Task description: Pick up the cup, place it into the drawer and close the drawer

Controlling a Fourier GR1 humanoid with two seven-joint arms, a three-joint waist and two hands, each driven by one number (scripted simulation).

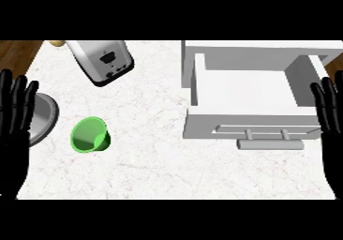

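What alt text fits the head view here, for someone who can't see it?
A green cup lies on its side on a pale marble counter, left of an open white drawer with nothing visible inside. A toaster sits at the back left. The left robot hand and right robot hand rest open at the side edges, holding nothing.

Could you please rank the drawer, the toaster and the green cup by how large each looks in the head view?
1. Drawer, open, clearly the largest.
2. Toaster, lying tilted near the counter's far left.
3. Green cup, the smallest, on its side.
The gaps between them are plain, so nearness to the camera does not change the order.
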